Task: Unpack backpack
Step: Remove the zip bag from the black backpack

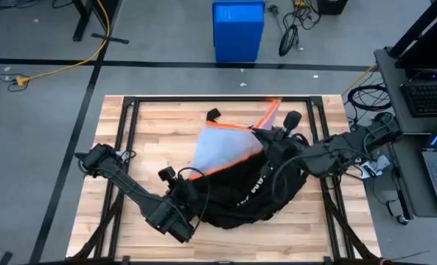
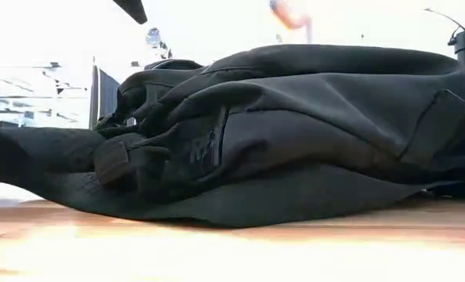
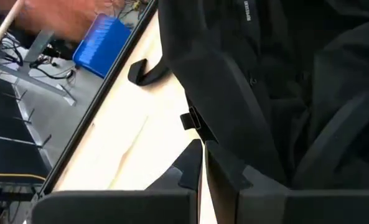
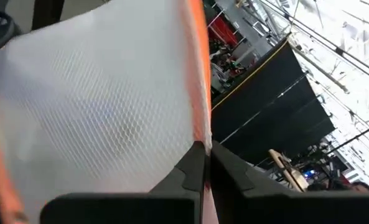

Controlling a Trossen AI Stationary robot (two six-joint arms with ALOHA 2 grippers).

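The backpack [image 1: 251,188] lies flat on the wooden table [image 1: 166,125], a bit toward the right side of the middle. It is big, black and soft, with white letters on it. A white mesh bag with orange edges [image 1: 222,147] sticks out of its top end, toward the far side of the table.

The right gripper [image 4: 206,152] is at that top end. Its 2 fingers are pressed together on the orange edge of the mesh bag and hold it up.

The left gripper [image 3: 203,152] is at the near left side of the backpack. Its 2 fingers are almost closed and seem to pinch a fold of the black cloth, but that is hard to see.

A blue bin [image 1: 238,29] stands on the floor past the table.
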